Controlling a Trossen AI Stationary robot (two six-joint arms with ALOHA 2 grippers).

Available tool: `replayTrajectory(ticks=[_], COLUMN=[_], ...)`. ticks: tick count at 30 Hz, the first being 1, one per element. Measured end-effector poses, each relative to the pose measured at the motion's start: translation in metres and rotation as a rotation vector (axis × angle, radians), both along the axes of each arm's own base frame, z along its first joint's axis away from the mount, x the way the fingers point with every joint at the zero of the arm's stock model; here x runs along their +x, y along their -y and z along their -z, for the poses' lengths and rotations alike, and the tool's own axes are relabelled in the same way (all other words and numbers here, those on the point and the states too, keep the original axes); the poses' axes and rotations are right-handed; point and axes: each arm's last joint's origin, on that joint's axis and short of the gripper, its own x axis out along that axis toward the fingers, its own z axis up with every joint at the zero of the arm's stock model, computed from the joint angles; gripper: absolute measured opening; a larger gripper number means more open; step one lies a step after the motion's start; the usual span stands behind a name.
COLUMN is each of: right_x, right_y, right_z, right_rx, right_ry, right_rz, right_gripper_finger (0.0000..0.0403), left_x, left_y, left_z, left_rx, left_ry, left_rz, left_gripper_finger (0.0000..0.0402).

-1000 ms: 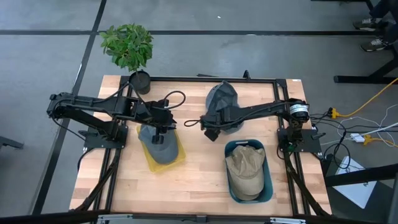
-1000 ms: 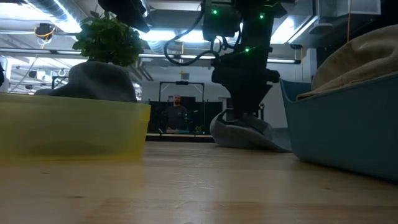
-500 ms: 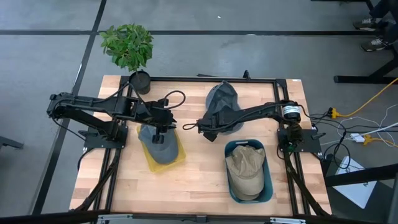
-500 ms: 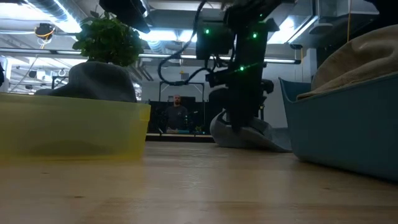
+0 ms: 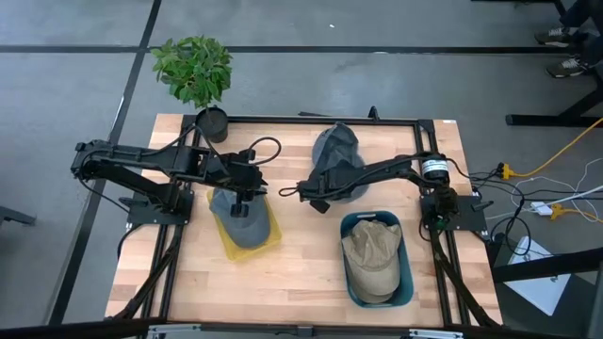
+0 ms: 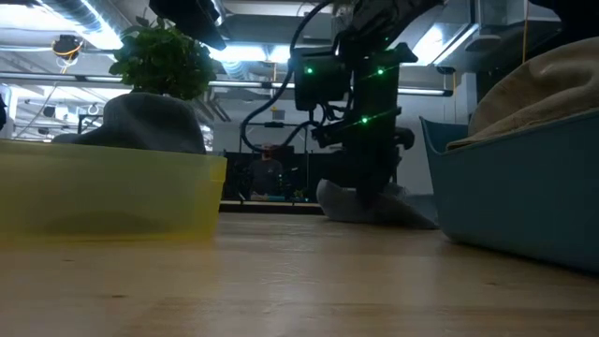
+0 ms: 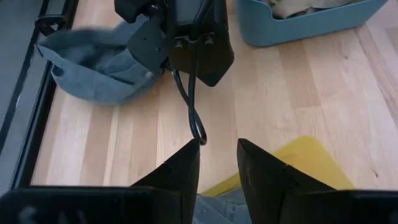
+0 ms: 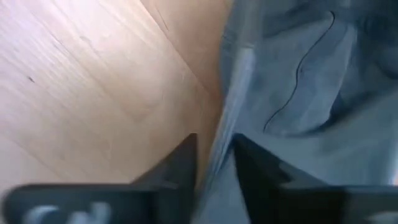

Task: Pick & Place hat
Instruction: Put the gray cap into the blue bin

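The right gripper is down at the near left edge of the loose grey-blue fabric hat lying on the light wooden table near its far middle, its two dark fingers pinched onto the hat's brim edge. The left gripper sits over the grey cap in the yellow plastic tray, fingers a narrow gap apart with nothing visibly between them. To the near right, a tan cap rests in the teal plastic bin
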Motion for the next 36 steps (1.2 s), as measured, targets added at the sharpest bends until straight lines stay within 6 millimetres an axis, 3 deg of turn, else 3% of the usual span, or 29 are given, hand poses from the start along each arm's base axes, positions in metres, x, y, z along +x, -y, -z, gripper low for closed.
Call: replayTrajectory(ticks=[3,10,13,18,21,24,29,36], right_x=[-0.001,-0.002,-0.005,-0.019,-0.022,-0.017,-0.008,-0.028], right_y=[0.0,-0.001,-0.002,-0.003,-0.002,-0.003,-0.015,-0.016], right_z=[0.0,-0.011,-0.037,-0.099,-0.133,-0.157,-0.176,-0.236], right_rx=[-0.01,0.03,-0.022,-0.308,-0.386,-0.249,0.267,0.277], right_ry=[-0.014,-0.05,-0.059,-0.104,-0.054,0.007,0.031,0.163], right_rz=[-0.014,-0.07,-0.086,0.002,0.046,-0.025,-0.453,-0.501], right_gripper_finger=[0.0024,0.0021,0.0013,0.0013,0.0013,0.0013,0.0013,0.0013], left_x=[0.0,0.0,0.0,0.0,0.0,0.0,0.0,0.0], left_y=[0.0,0.0,0.0,0.0,0.0,0.0,0.0,0.0], left_z=[0.0,0.0,0.0,0.0,0.0,0.0,0.0,0.0], left_rx=[-0.007,-0.011,-0.011,-0.016,-0.016,-0.016,-0.018,-0.026], left_ry=[0.001,0.002,0.002,0.002,0.003,0.002,0.002,0.002], left_rz=[-0.007,-0.011,-0.011,-0.016,-0.016,-0.017,-0.019,-0.013], left_gripper_finger=[0.0102,0.0106,0.0105,0.0102,0.0104,0.0106,0.0106,0.0103])
